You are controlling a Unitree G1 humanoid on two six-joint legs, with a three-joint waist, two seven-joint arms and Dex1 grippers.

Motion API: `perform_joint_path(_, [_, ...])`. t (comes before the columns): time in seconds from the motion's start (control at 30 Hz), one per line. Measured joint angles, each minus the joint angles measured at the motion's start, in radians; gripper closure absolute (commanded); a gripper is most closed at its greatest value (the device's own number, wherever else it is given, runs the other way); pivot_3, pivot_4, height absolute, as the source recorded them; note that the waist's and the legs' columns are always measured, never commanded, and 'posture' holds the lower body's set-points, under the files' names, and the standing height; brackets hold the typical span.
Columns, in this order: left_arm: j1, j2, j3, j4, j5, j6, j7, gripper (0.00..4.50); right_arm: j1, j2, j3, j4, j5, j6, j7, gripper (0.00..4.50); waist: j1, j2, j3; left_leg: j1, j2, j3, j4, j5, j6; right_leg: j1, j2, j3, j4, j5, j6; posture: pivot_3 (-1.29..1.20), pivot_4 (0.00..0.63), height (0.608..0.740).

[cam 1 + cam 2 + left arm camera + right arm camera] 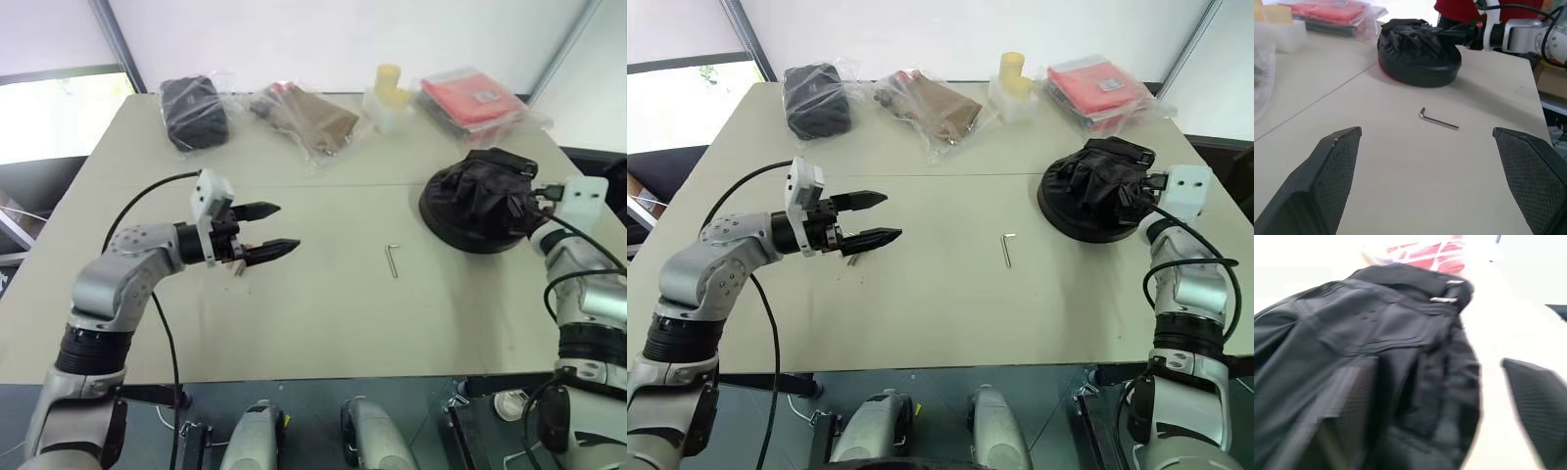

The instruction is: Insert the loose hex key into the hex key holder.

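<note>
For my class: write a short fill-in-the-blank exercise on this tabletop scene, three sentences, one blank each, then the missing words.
1. The loose hex key lies on the table between the left gripper and the ____ bag.
2. The left gripper's jaws stand ____.
3. The yellow cylinder stands beside the ____ packet at the table's far edge.

Missing words: black; open; red

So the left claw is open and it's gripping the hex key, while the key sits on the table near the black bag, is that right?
Not quite. The left claw is open, but it grips nothing. The left wrist view shows the hex key lying free on the table, ahead of the open fingers and near the black bag.
</note>
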Motion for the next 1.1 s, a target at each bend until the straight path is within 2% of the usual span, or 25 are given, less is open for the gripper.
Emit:
perform_joint_path(0.17, [0.001, -0.004, 0.0, 0.001, 0.002, -0.003, 0.002, 0.0, 0.055, -0.022, -0.018, -0.047, 0.013, 0.035, 0.021, 0.05, 0.001, 0.0, 0.0, 0.0, 0.0, 0.0, 0.0, 0.0, 0.0, 0.0, 0.0, 0.0, 0.0, 0.0, 0.0, 0.0, 0.15, 0.74])
perform_joint_path(0.3, [0.018, -0.008, 0.015, 0.024, 0.011, -0.019, 0.005, 0.0, 0.222, -0.02, -0.077, -0.279, 0.08, 0.038, 0.09, 0.05, 0.004, 0.001, 0.0, 0.0, 0.0, -0.001, 0.0, 0.0, 0.0, 0.0, 0.0, 0.0, 0.0, 0.0, 0.0, 0.0, 0.15, 0.74])
perform_joint_path(0.47, [0.022, -0.006, 0.048, 0.068, 0.017, -0.026, 0.031, 0.0, 0.241, -0.018, -0.084, -0.527, 0.212, 0.047, 0.209, 0.05, -0.011, 0.002, 0.0, 0.002, 0.002, 0.0, 0.0, 0.0, 0.0, 0.002, 0.001, 0.0, 0.0, 0.0, 0.0, 0.0, 0.15, 0.74])
perform_joint_path(0.6, [0.021, 0.01, 0.097, 0.117, 0.039, -0.047, 0.07, 0.0, 0.201, -0.018, 0.07, -0.649, 0.294, 0.131, 0.32, 0.05, -0.013, 0.002, 0.0, 0.002, 0.002, -0.001, 0.0, 0.0, 0.0, 0.001, 0.002, 0.0, 0.0, 0.0, 0.0, 0.0, 0.15, 0.74])
perform_joint_path(0.8, [0.09, 0.085, 0.173, 0.145, 0.064, -0.064, 0.081, 0.0, 0.131, 0.027, 0.292, -0.656, 0.295, 0.17, 0.441, 0.05, -0.001, 0.001, 0.0, 0.001, 0.002, -0.001, 0.0, 0.0, 0.0, 0.001, 0.001, -0.001, 0.0, 0.0, 0.0, 0.0, 0.15, 0.74])
perform_joint_path(1.1, [0.276, 0.246, 0.276, 0.079, 0.055, -0.039, 0.005, 0.0, -0.025, 0.215, 0.584, -0.325, 0.099, -0.017, 0.608, 0.05, 0.003, 0.001, 0.001, 0.001, 0.004, -0.001, 0.0, 0.0, 0.0, 0.0, 0.0, -0.001, 0.0, 0.0, 0.0, 0.0, 0.15, 0.74])
